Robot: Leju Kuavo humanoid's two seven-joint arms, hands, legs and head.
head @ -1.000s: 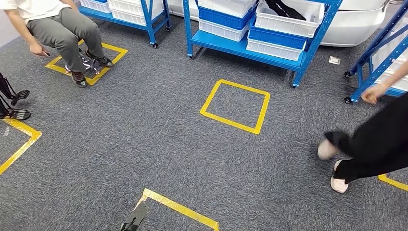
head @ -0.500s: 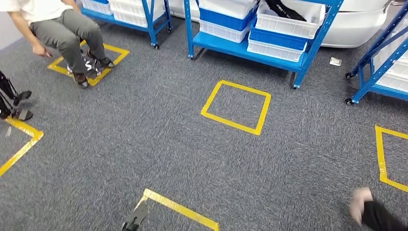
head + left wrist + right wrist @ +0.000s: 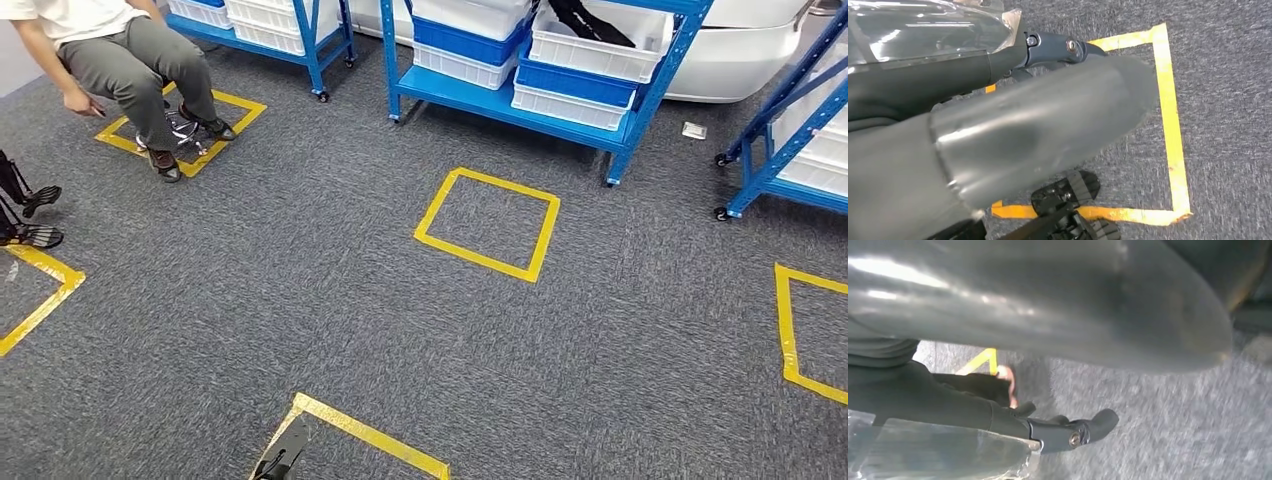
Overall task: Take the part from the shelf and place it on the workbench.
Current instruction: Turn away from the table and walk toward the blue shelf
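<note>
Head view shows us the dark part (image 3: 590, 20) in a white bin (image 3: 600, 55) on the blue shelf (image 3: 520, 105), and we think it is light and stiff and best held by its middle, and the fingers of the left hand (image 3: 1038, 135) and right hand (image 3: 1048, 300) are open.

My head view: seated person (image 3: 120, 60) cut off above chest by top edge. Dark part (image 3: 590, 20) in white bin (image 3: 600, 45) half hidden, can't identify. Right wrist picture blurred; left hand (image 3: 998, 145), right hand (image 3: 1048, 305) open.

Your left hand (image 3: 1048, 125) is hanging over grey carpet (image 3: 1228, 75), its grey thumb covering a yellow tape square (image 3: 1173, 150).
</note>
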